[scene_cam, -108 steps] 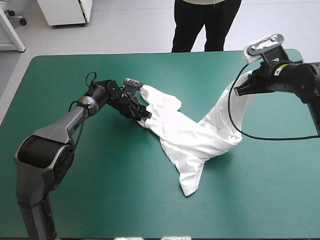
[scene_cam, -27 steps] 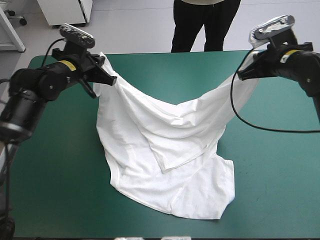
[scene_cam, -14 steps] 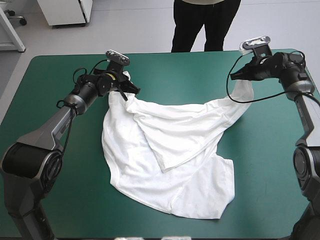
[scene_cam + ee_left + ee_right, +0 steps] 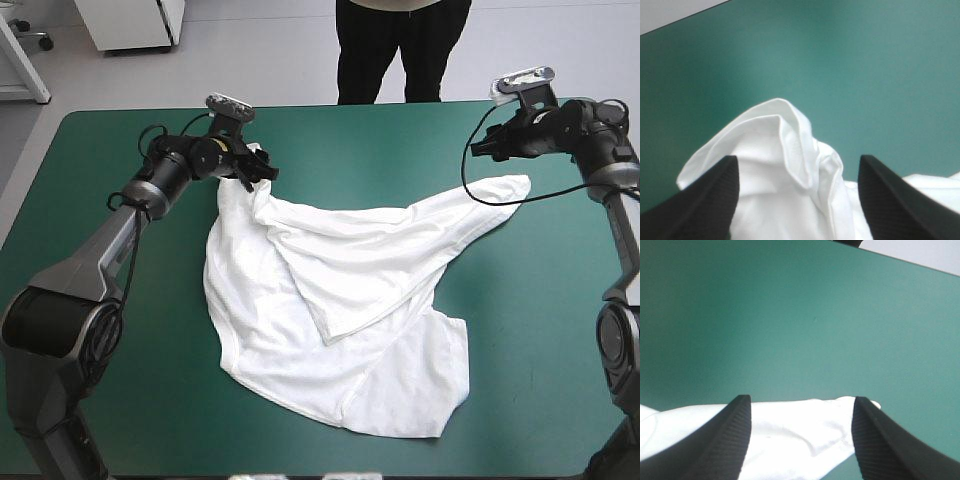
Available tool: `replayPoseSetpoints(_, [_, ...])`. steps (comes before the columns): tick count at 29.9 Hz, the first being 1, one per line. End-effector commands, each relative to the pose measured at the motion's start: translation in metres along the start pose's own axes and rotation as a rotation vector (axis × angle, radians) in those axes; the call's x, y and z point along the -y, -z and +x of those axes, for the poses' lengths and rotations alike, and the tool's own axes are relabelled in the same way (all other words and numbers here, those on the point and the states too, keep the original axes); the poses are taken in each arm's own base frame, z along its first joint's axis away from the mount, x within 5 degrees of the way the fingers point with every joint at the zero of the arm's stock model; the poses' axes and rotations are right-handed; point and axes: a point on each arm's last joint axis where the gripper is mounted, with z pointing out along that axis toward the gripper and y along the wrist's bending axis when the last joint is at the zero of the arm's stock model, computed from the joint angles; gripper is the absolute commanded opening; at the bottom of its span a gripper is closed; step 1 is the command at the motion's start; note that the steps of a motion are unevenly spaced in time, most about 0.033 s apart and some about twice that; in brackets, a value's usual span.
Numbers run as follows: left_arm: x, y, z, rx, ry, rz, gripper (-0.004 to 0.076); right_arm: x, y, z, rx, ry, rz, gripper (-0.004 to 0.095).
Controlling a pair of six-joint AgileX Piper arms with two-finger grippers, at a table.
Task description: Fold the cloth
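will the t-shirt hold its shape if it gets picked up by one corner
Probably not: the T-shirt lies in soft creases and overlapping layers, so it would likely sag. Pushed, it would probably bunch, like its rumpled corner.

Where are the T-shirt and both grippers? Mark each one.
T-shirt (image 4: 340,290), high view, flat middle of the cloth.
left gripper (image 4: 797,159), left wrist view, midway between its open fingertips.
right gripper (image 4: 802,399), right wrist view, midway between its open fingertips.
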Motion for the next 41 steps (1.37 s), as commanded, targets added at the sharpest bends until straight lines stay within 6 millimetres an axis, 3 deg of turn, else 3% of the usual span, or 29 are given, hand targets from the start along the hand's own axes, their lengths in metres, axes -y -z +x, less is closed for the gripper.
replayPoseSetpoints(1, [-0.019,0.083,-0.038,0.160,0.051,-0.052,0.0497,-0.003,0.073,-0.023,0.148,0.019,0.035,0.0564])
replayPoseSetpoints(5, [-0.036,0.135,-0.030,0.117,0.107,-0.065,0.0491,-0.016,0.123,-0.019,0.129,-0.015,-0.026,0.0563])
replayPoseSetpoints(8, [-0.044,0.160,-0.011,0.041,0.158,-0.041,0.0491,-0.030,0.152,-0.009,0.051,-0.042,-0.121,0.0563])
replayPoseSetpoints(11, [-0.049,0.172,0.017,-0.008,0.205,-0.035,0.0491,-0.046,0.171,0.001,-0.019,-0.041,-0.215,0.0542])
replayPoseSetpoints(15, [-0.041,0.174,0.059,-0.069,0.256,0.003,0.0491,-0.071,0.194,0.008,-0.004,-0.010,-0.270,0.0451])
replayPoseSetpoints(18, [-0.031,0.165,0.084,-0.081,0.286,0.047,0.0491,-0.088,0.205,0.018,-0.008,0.002,-0.314,0.0444])
replayPoseSetpoints(23, [-0.029,0.142,0.102,-0.132,0.330,0.077,0.0492,-0.100,0.206,0.039,-0.067,-0.024,-0.333,0.0443])
replayPoseSetpoints(30, [-0.037,0.111,0.107,-0.161,0.350,0.064,0.0492,-0.098,0.198,0.060,-0.136,-0.027,-0.289,0.0443])
replayPoseSetpoints(41, [-0.026,0.045,0.121,-0.235,0.306,0.084,0.0491,-0.091,0.196,0.061,-0.133,0.003,-0.214,0.0441])
